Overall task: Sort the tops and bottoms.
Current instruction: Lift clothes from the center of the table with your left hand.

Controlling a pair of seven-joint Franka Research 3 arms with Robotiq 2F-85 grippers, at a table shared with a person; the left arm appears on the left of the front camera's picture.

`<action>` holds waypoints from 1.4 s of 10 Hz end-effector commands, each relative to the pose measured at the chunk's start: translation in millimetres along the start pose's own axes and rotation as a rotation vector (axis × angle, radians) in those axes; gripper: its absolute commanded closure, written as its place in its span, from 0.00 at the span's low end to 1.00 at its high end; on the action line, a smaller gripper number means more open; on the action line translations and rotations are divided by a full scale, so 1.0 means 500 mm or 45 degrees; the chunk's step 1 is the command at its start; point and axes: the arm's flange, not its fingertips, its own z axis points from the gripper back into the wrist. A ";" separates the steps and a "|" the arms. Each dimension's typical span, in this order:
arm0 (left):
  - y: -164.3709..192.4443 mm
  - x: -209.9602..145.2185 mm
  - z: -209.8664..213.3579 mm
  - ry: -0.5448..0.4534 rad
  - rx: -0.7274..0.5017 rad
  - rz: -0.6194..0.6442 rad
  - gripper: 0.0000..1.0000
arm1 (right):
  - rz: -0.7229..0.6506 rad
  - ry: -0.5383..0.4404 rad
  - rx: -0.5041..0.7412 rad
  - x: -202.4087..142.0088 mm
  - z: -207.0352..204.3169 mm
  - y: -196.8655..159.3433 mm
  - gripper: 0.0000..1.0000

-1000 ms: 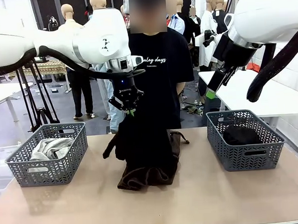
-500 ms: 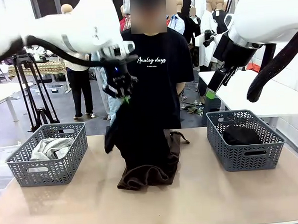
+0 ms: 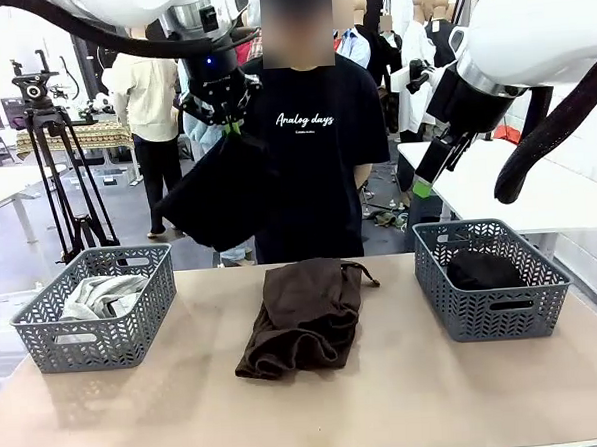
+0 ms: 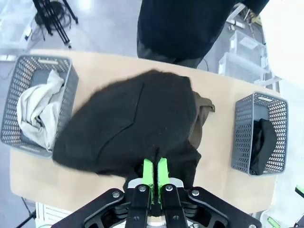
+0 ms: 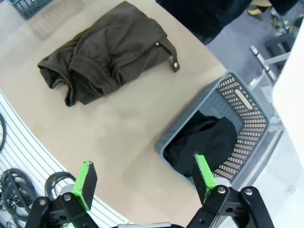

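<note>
Black garment [image 3: 222, 192] hangs just beneath the left claw [image 3: 231, 127] (clamped tight on the cloth's top edge).

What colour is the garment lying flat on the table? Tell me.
The garment is dark brown, clearest in the right wrist view.

Both arms wear glossy white, rounded shells. The right arm [image 3: 538, 21] bears grey "FRAN" lettering, with a thick black cable [image 3: 549, 130] alongside. The left gripper [image 4: 155, 164] and right gripper [image 5: 142, 164] are black, with bright green pads [image 5: 85, 178] and silver bolt heads at the knuckles. A blue light [image 3: 207, 61] glows on the left wrist.
</note>
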 end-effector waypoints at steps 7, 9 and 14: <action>0.000 0.000 0.000 0.000 0.000 0.000 1.00 | -0.002 0.007 0.002 -0.002 -0.002 -0.001 0.00; 0.000 0.000 0.000 0.000 0.000 0.000 1.00 | -0.002 0.007 0.002 -0.002 -0.002 -0.001 0.00; 0.000 0.000 0.000 0.000 0.000 0.000 1.00 | -0.002 0.007 0.002 -0.002 -0.002 -0.001 0.00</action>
